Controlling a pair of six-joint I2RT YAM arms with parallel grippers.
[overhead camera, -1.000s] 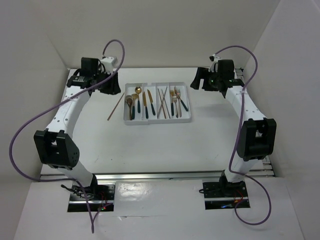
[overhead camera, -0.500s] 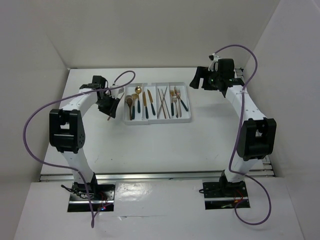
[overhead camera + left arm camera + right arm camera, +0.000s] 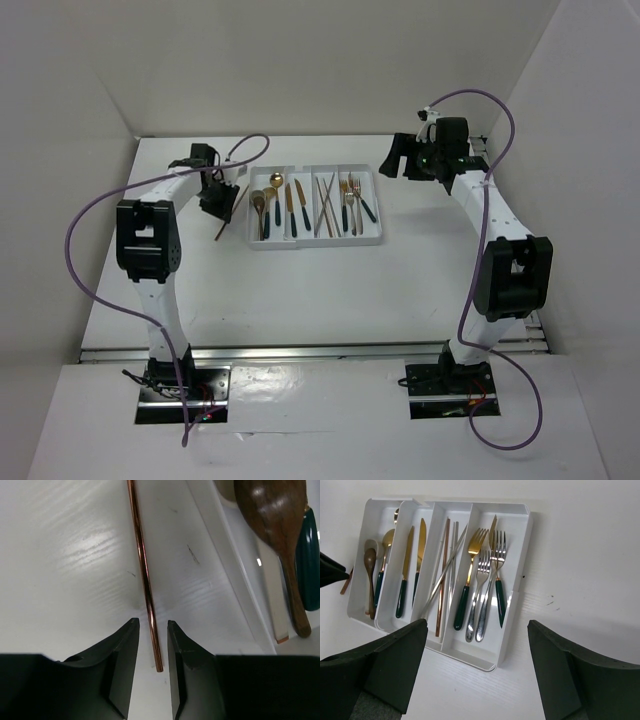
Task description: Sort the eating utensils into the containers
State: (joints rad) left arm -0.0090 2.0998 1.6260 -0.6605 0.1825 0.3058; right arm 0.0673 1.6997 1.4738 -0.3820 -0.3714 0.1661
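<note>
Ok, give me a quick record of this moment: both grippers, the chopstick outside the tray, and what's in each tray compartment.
left gripper: open, down near the table, one finger on each side of the loose chopstick, not closed on it
right gripper: open wide, empty, above the table, just right of the tray
loose chopstick: copper-coloured, lying flat on the table beside the tray's spoon end
tray: white, four long compartments
compartments, from the loose chopstick's side: spoons, knives, chopsticks, forks
outside the tray: only that one chopstick

One chopstick (image 3: 145,580) lies on the table (image 3: 320,300), just left of the tray (image 3: 315,244).
</note>
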